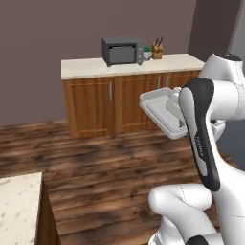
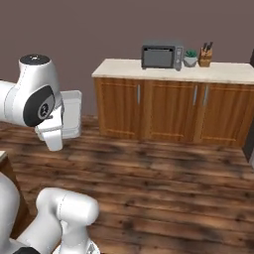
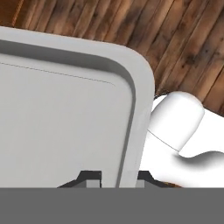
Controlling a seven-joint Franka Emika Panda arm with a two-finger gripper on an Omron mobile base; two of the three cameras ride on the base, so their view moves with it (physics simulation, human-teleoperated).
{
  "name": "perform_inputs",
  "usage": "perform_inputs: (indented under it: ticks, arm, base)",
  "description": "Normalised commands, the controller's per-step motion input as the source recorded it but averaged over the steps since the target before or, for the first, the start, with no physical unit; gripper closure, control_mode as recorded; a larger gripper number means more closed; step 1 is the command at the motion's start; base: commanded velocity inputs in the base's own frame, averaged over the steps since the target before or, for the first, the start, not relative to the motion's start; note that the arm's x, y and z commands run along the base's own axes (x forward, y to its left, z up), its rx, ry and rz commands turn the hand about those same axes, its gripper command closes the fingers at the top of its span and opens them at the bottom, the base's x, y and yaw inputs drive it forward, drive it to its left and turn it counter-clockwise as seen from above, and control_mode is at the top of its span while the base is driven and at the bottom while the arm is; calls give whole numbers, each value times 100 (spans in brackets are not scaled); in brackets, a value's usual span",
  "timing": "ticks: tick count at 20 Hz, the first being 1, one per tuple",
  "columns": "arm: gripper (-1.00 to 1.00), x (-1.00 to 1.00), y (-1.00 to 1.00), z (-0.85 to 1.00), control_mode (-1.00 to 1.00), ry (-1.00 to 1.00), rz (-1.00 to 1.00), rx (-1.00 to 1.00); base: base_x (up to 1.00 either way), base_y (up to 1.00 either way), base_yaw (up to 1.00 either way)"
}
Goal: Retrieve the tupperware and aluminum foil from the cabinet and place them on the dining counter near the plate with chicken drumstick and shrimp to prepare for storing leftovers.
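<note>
- My pincer [image 3: 116, 177] is pinching the tupperware [image 3: 61, 113] by its rim, one finger either side of the edge.
- The tupperware [image 1: 160, 111] is up in the air over the wooden floor [image 1: 105, 162], tilted, not resting on anything.
- A far counter [image 2: 173, 69] has a toaster oven [image 2: 162, 56] and a knife block [image 2: 205, 55].
- A bit of speckled dining counter [image 1: 16, 210] sits near left.
</note>
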Motion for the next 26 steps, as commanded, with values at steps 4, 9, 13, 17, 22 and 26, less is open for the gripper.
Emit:
perform_inputs:
  ticks: [4, 9, 13, 17, 22, 26]
  arm:
    - [100, 0, 0, 0, 100, 0, 0, 0]
    - [100, 0, 0, 0, 100, 0, 0, 0]
    - [100, 0, 0, 0, 100, 0, 0, 0]
    - [100, 0, 0, 0, 100, 0, 0, 0]
    - [100, 0, 0, 0, 100, 0, 0, 0]
    - [100, 0, 0, 0, 100, 0, 0, 0]
  base:
    - [100, 0, 16]
    - [100, 1, 21]
    - [100, 1, 32]
    - [100, 0, 48]
    - [100, 0, 66]
    - [100, 0, 75]
